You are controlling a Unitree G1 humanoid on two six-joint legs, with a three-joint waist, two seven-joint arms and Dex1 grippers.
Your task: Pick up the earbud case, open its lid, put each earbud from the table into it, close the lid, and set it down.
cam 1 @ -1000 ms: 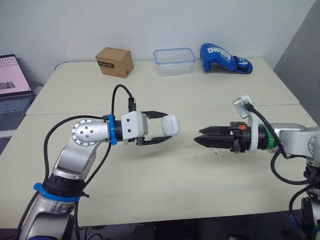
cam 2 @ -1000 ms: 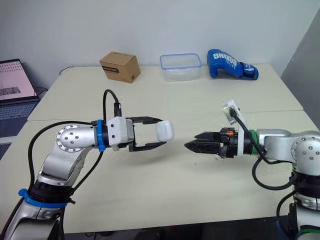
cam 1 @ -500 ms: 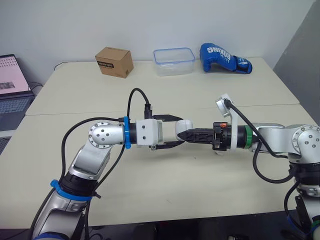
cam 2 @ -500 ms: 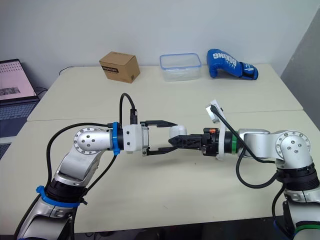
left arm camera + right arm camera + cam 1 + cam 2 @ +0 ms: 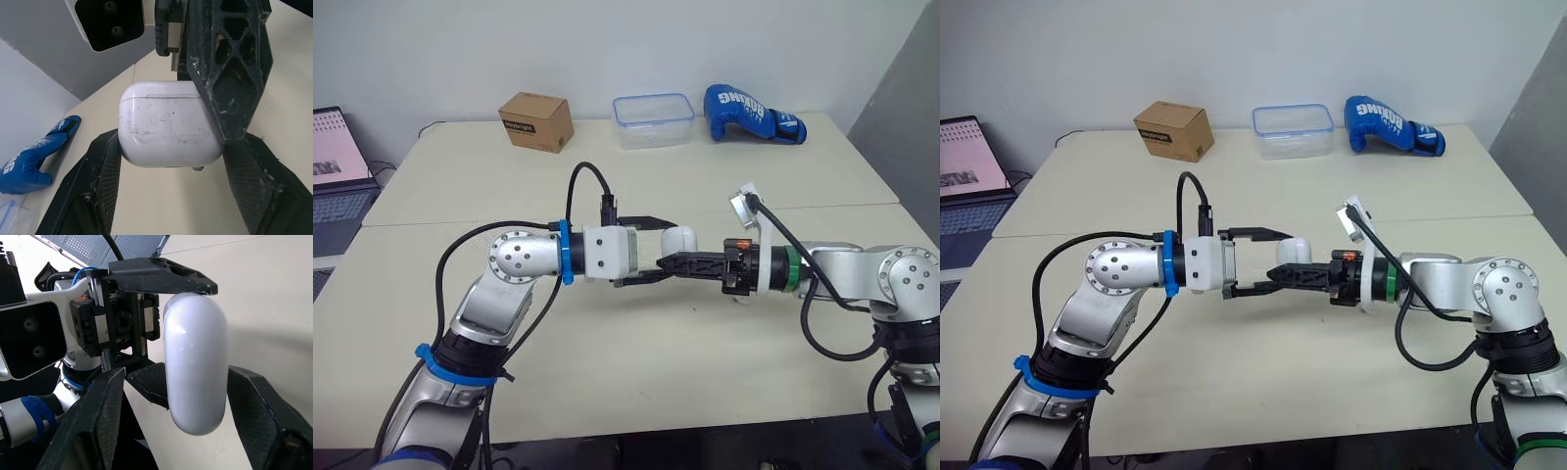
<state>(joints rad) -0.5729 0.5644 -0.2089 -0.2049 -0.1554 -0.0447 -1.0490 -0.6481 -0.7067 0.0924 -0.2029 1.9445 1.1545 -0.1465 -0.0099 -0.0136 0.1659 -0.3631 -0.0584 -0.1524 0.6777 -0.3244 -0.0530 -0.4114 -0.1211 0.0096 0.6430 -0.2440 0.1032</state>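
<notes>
The white earbud case (image 5: 679, 240) hangs above the middle of the table (image 5: 636, 362). My left gripper (image 5: 668, 247) is shut on it, one finger above and one below. In the left wrist view the case (image 5: 166, 129) sits lid closed between both fingers. My right gripper (image 5: 666, 261) reaches in from the right and stands open. In the right wrist view its fingers (image 5: 93, 426) lie on either side of the case (image 5: 195, 377) with gaps. A small white item (image 5: 741, 297) lies on the table under the right wrist, mostly hidden.
Along the table's far edge stand a cardboard box (image 5: 537, 121), a clear plastic container (image 5: 654, 119) and a blue boxing glove (image 5: 754, 114). A laptop (image 5: 337, 166) sits off the table's left side.
The two arms have come together. My left gripper carried the case to the right, and my right gripper moved left until its fingers reached the case.
</notes>
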